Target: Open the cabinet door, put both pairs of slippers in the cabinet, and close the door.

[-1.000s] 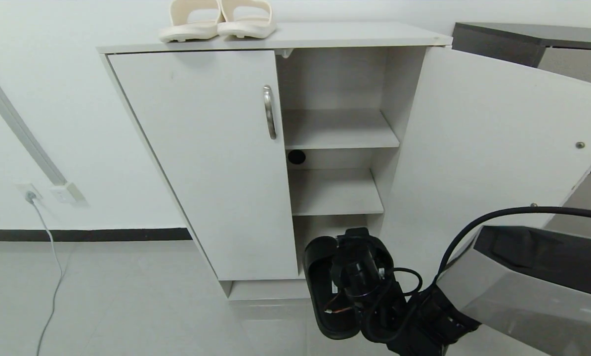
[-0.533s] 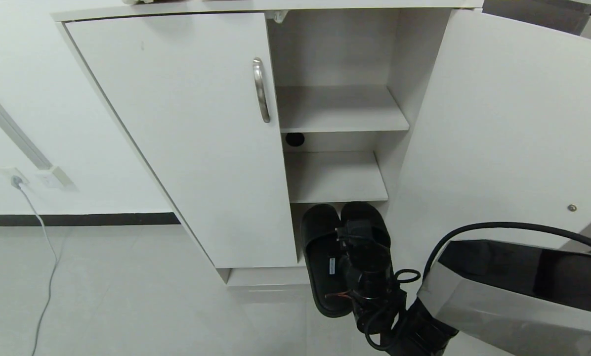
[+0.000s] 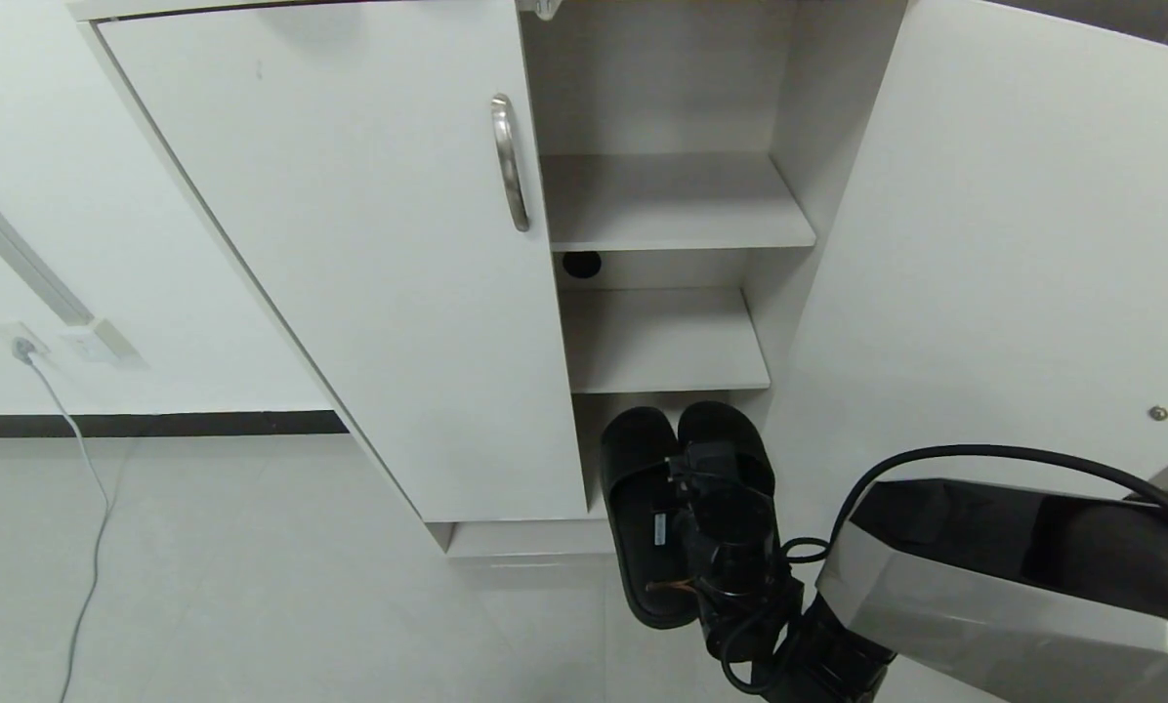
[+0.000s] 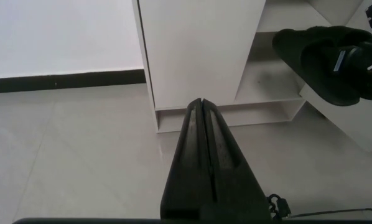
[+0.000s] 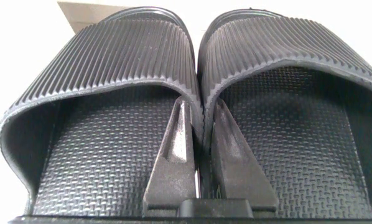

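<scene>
Black slippers (image 3: 643, 508): the pair is held side by side, toes at 12 o'clock still short of the cabinet, heels out over the floor (image 3: 203, 586). From the left wrist view they appear to hang clear of the bottom board.
Right end effector (image 3: 703, 467): clenched on the slippers, with one finger inside each strap so the two inner walls are pinched together.
Left end effector (image 4: 200, 106): clenched on nothing, out over the floor at about 7 o'clock from the cabinet (image 3: 789, 117).
Step in hand: I judge it to be sliding this pair into the middle compartment.
Clearances: the lower shelf (image 3: 662, 342) is close ahead of the toes at 12 o'clock. The open door (image 3: 984, 244) stands at 3 o'clock and the closed door (image 3: 369, 244) edge at 9 o'clock.
How to do it well: raise the pair, then push straight toward 12 o'clock, level, so the soles pass over the lower shelf's edge. Keep the pair centred between the two doors.
Release: let go only once the heels are past the front lip (image 3: 525, 539) and the soles rest on the lower shelf.
Risk: the pinch grips only the inner walls, so a bump could twist one slipper loose.
Withdrawal: back out toward 6 o'clock, with the fingers free of the straps.
</scene>
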Available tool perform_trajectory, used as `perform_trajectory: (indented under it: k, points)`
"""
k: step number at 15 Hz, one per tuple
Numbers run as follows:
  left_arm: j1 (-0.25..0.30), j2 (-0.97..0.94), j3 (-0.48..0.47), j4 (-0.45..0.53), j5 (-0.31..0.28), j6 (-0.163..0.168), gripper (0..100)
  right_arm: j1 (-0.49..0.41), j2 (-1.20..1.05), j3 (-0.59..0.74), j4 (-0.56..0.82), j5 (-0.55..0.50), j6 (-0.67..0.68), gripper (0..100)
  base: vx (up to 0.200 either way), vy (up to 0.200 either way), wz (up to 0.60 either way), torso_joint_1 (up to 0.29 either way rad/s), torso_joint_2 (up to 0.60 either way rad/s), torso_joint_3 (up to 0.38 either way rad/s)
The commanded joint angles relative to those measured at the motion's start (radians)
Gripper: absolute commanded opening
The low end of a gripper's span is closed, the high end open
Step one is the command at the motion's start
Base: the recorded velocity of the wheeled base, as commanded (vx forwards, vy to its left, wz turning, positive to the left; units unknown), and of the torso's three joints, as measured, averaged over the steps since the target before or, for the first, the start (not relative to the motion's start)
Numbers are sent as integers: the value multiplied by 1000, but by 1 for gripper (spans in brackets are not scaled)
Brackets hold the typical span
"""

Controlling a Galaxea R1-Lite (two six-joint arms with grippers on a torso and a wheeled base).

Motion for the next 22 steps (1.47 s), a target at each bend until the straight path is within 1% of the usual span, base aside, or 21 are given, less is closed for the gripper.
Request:
perform_trajectory:
  k: [1,5,16,18,20,22]
  points:
    - [0,1,-1,0,0,0,0,1,-27,2,-9,-1,-3,0,0,0,0,0,0,0]
    - [0,1,1,0,0,1,0,1,-24,3,-18,-1,-15,0,0,0,0,0,0,0]
    - [0,1,1,0,0,0,0,1,-25,3,-18,-1,-22,0,200,0,0,0,6,2]
    - [0,1,1,0,0,0,0,1,-18,0,-14,0,-22,0,0,0,0,0,0,0]
    - [0,1,1,0,1,0,0,-1,-4,-33,-4,0,-23,0,0,0,0,0,0,0]
    - [0,1,-1,0,3,-2,0,-18,-2,-64,48,5,-22,0,0,0,0,0,0,0]
